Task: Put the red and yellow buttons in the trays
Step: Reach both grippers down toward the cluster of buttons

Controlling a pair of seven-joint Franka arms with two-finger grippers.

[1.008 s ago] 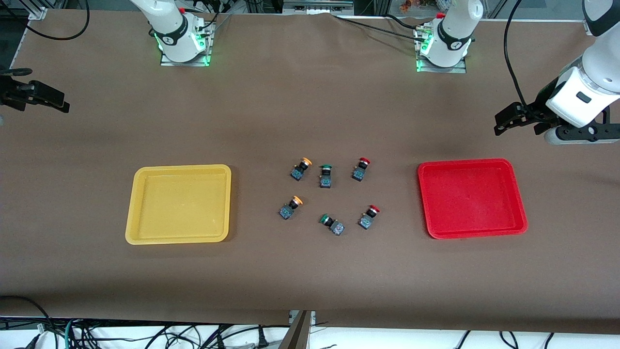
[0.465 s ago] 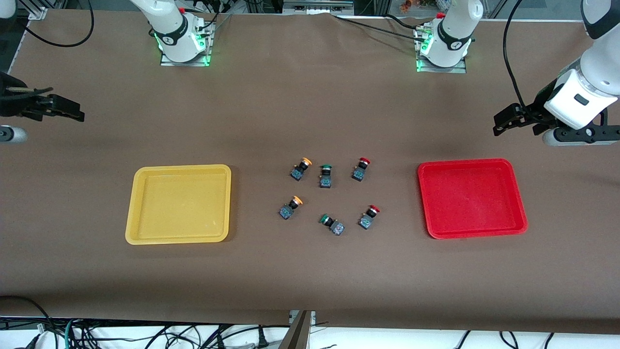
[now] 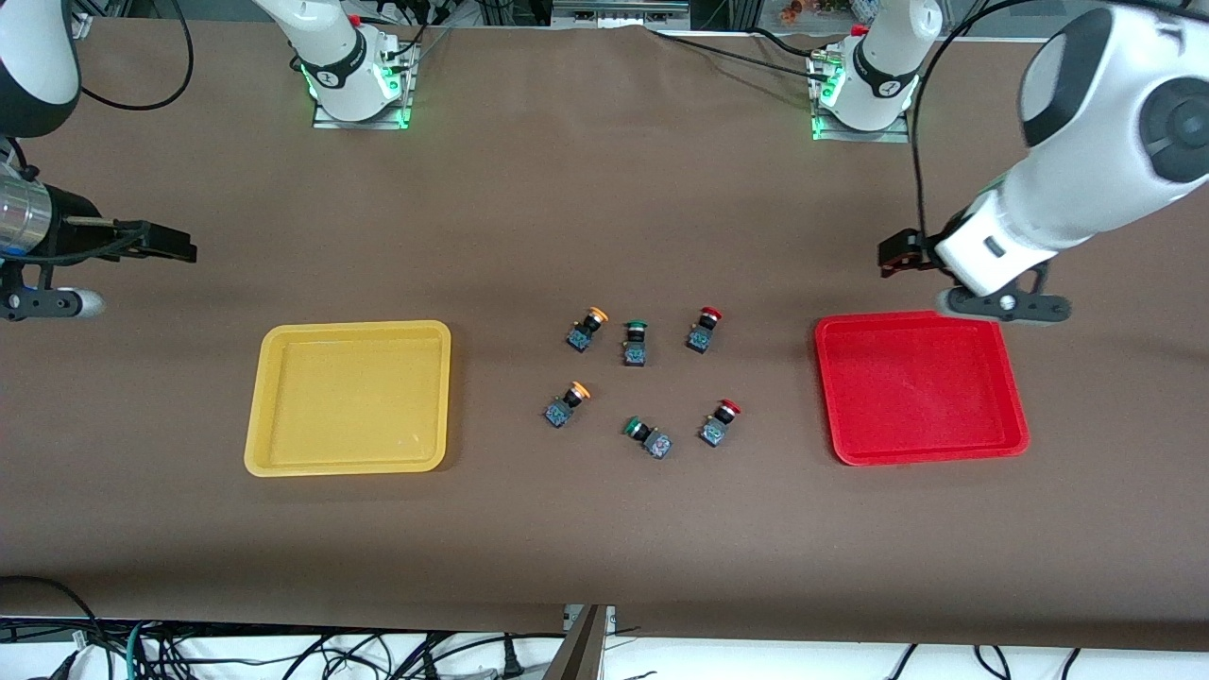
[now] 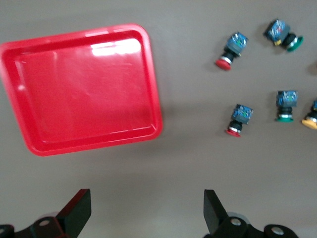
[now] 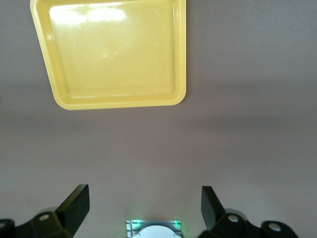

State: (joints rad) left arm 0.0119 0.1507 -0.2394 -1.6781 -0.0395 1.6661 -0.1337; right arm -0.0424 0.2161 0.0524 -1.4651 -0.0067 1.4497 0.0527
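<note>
Two red-capped buttons (image 3: 704, 330) (image 3: 720, 421) and two yellow-capped buttons (image 3: 587, 330) (image 3: 566, 403) lie on the table between the yellow tray (image 3: 283, 332) and the red tray (image 3: 1011, 378). Both trays are empty. My left gripper (image 3: 897, 253) is open and empty, over bare table beside the red tray's rim on the robots' side. The left wrist view shows it (image 4: 147, 215), the red tray (image 4: 153, 99), both red buttons (image 4: 231, 49) (image 4: 238, 119) and one yellow cap (image 4: 311, 120). My right gripper (image 3: 170, 247) is open and empty, over bare table off the yellow tray. The right wrist view shows it (image 5: 143, 208) and the yellow tray (image 5: 181, 59).
Two green-capped switches (image 3: 635, 342) (image 3: 647, 437) lie among the buttons, each between a yellow and a red one. They also show in the left wrist view (image 4: 283, 34) (image 4: 286, 105). The arm bases (image 3: 354, 80) (image 3: 864, 90) stand along the table's robot edge.
Both arms have swung in from the table's ends toward the middle. The left gripper has come to the red tray's rim, the right gripper nearer the yellow tray. The buttons have not moved.
</note>
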